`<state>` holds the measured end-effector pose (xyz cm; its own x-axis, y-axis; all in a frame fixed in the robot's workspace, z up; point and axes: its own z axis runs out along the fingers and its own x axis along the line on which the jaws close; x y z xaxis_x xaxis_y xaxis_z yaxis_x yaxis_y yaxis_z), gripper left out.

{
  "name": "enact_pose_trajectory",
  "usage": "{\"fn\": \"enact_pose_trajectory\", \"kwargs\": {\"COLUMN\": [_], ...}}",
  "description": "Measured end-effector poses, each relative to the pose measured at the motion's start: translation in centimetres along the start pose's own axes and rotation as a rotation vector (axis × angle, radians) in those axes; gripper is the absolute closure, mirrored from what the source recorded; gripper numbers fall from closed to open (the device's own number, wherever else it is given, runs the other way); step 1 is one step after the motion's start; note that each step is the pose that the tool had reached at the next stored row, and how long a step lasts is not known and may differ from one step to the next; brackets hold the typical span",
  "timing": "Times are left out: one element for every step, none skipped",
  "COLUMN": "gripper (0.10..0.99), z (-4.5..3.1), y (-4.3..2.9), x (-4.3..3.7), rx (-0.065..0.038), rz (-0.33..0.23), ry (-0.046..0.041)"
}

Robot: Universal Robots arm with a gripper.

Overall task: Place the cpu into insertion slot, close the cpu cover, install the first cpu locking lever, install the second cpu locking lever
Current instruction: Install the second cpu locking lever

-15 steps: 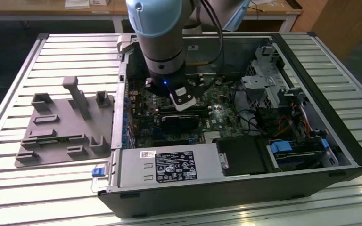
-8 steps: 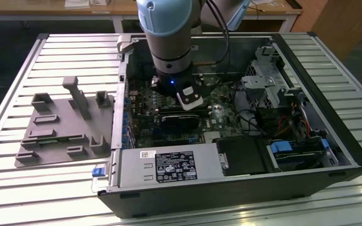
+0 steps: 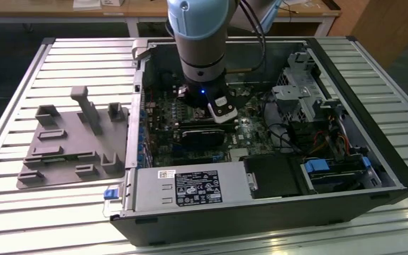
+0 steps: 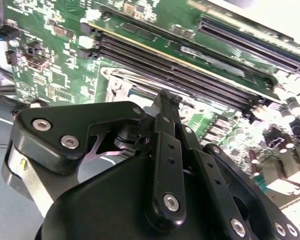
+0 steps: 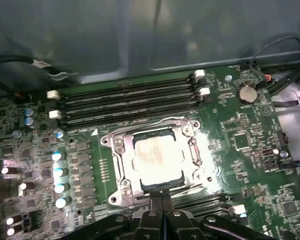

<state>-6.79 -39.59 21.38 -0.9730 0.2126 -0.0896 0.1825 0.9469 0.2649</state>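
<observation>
- Pincer: fingers pressed together, holding nothing, tips at the cover's edge.
- Cpu lies just beyond, under the cover.
- Memory slots lie further beyond.

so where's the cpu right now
In the first wrist view the cpu sits in its socket under the cpu cover, beside the long memory slots.

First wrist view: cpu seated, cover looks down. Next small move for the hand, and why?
Probably a slight downward press on the cpu cover edge nearest the hand, to hold it flat for locking. The cpu lies inside the cover's window, and the shut hand sits right at that edge.
</observation>
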Motion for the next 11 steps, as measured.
{"fn": "enact_pose_trajectory", "kwargs": {"gripper": [0.984, 0.984, 0.984, 0.984, 0.984, 0.984, 0.984, 0.984, 0.984, 0.984, 0.984], "z": [0.02, 0.05, 0.08, 0.11, 0.16, 0.22, 0.27, 0.31, 0.36, 0.40, 0.44], "y": [0.08, 0.17, 0.26, 0.38, 0.59, 0.80, 0.99, 1.16, 1.32, 1.47, 1.61], "x": [-0.02, -0.04, -0.04, -0.03, 0.00, 0.04, 0.06, 0.08, 0.08, 0.08, 0.06], "rx": [0.001, 0.001, 0.002, 0.003, 0.006, 0.009, 0.013, 0.018, 0.024, 0.032, 0.041], "rz": [0.000, 0.000, 0.000, 0.000, -0.001, -0.001, -0.002, -0.003, -0.003, -0.005, -0.006], "ry": [-0.0001, -0.0002, -0.0004, -0.0008, -0.0012, -0.0018, -0.0026, -0.0034, -0.0046, -0.0059, -0.0073]}}
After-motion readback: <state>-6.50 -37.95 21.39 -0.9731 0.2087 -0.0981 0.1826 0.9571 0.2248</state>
